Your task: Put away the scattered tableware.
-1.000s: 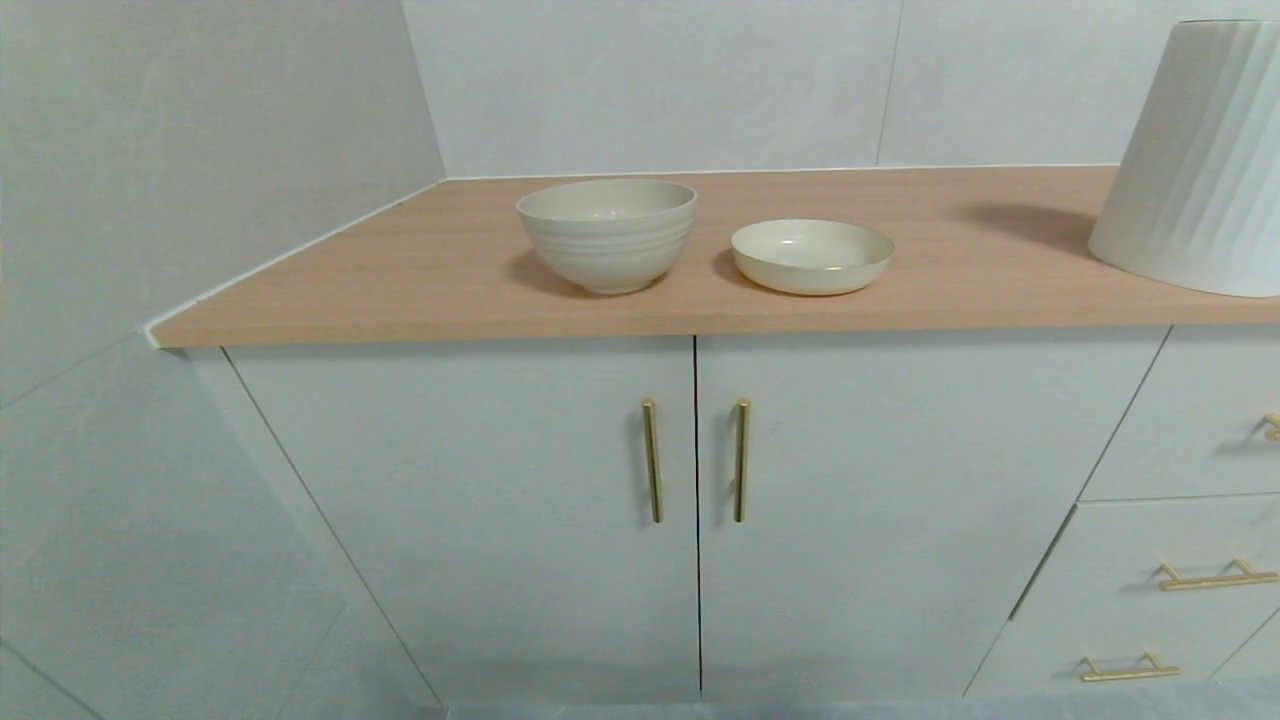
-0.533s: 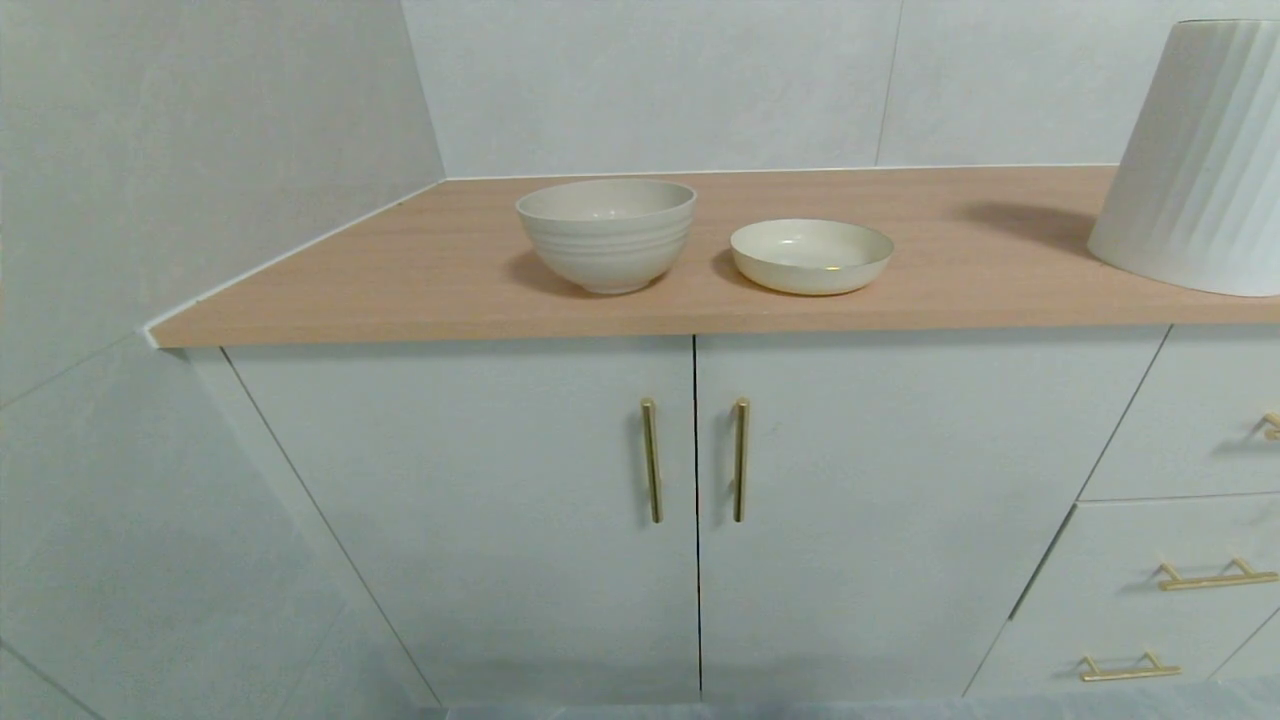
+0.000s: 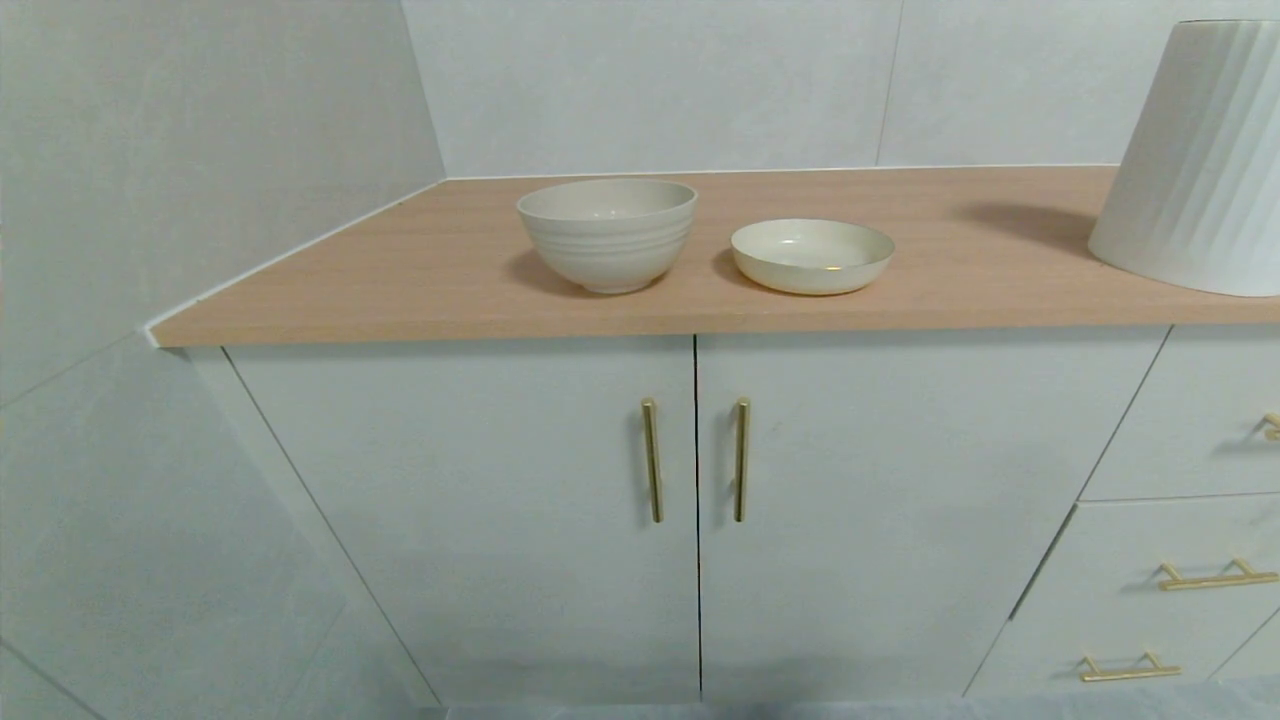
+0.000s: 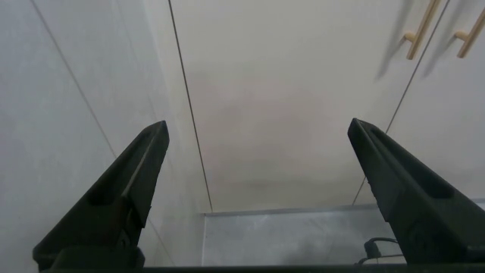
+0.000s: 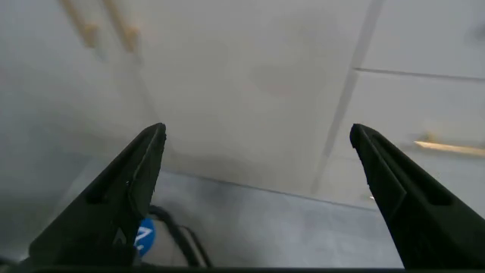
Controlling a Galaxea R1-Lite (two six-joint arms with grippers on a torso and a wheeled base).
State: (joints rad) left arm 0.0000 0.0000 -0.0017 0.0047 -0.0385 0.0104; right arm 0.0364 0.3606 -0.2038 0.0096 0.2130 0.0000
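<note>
My left gripper (image 4: 258, 127) hangs low with its jaws spread wide, gripping nothing, facing the left cabinet door (image 4: 288, 114) just above the floor. My right gripper (image 5: 258, 133) is spread just as wide, likewise holding nothing, aimed at the cabinet front beside the drawers (image 5: 424, 114). Up on the wooden countertop (image 3: 400, 280), the deep ribbed bowl (image 3: 607, 232) stands upright beside the shallow dish (image 3: 811, 255), near but apart. A white ribbed shade (image 3: 1200, 160) sits farther right.
</note>
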